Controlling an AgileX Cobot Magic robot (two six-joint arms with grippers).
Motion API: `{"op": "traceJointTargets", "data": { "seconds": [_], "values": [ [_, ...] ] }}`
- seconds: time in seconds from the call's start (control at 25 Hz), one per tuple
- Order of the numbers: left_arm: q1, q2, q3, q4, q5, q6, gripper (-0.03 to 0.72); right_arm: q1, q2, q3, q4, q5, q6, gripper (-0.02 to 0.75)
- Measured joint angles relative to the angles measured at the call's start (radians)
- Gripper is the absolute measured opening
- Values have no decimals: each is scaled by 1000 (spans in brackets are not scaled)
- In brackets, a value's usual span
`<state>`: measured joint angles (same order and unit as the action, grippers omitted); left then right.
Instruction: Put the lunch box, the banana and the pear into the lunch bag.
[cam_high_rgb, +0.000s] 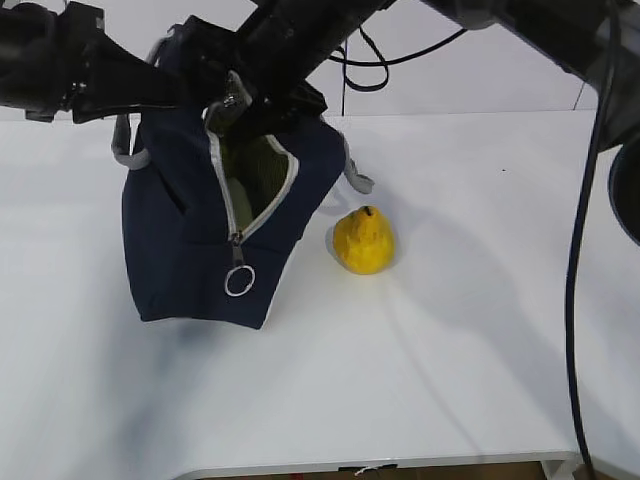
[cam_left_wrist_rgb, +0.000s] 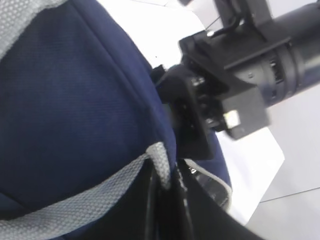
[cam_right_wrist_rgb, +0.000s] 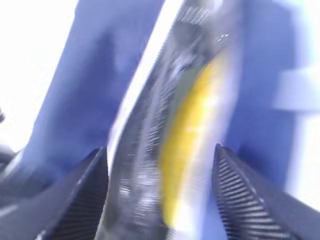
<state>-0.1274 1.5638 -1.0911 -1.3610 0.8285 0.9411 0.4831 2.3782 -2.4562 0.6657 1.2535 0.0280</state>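
White table (cam_high_rgb: 450, 380), pale wall (cam_high_rgb: 480, 70) behind, bright even light.

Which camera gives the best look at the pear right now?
The exterior view: the pear sits whole and sharp on the table, right of the lunch bag. The left wrist view shows no pear. The right wrist view shows only a blurred yellow shape, likely not the pear.

Bright, soft shadows; R wrist motion-blurred.
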Motion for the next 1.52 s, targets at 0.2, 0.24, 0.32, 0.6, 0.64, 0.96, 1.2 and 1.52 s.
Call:
{"op": "traceJointTargets", "data": {
  "seconds": [0.2, 0.24, 0.32, 0.6, 0.64, 0.96, 1.2, 1.52],
  "values": [
    [35, 0, 0, 14, 4, 1, 8, 0, -61, 0, -89, 0, -17, 529],
    [44, 0, 0, 23, 7, 1, 8, 0, -81, 0, -111, 0, -21, 529],
    [63, 0, 0, 49, 11, 1, 8, 0, -114, 0, -161, 0, -28, 529],
    [88, 0, 0, 96, 62, 2, 8, 0, -203, 0, -332, 2, -93, 529],
    [88, 0, 0, 103, 70, 2, 8, 0, -213, 0, -351, 2, -93, 529],
    [88, 0, 0, 190, 106, 2, 8, 0, -299, 142, -431, 3, -127, 529],
    [88, 0, 0, 201, 108, 2, 8, 0, -388, 375, -485, 3, -142, 529],
    [88, 0, 0, 202, 108, 2, 8, 0, -640, 714, -527, -182, -145, 529]
  ]
}}
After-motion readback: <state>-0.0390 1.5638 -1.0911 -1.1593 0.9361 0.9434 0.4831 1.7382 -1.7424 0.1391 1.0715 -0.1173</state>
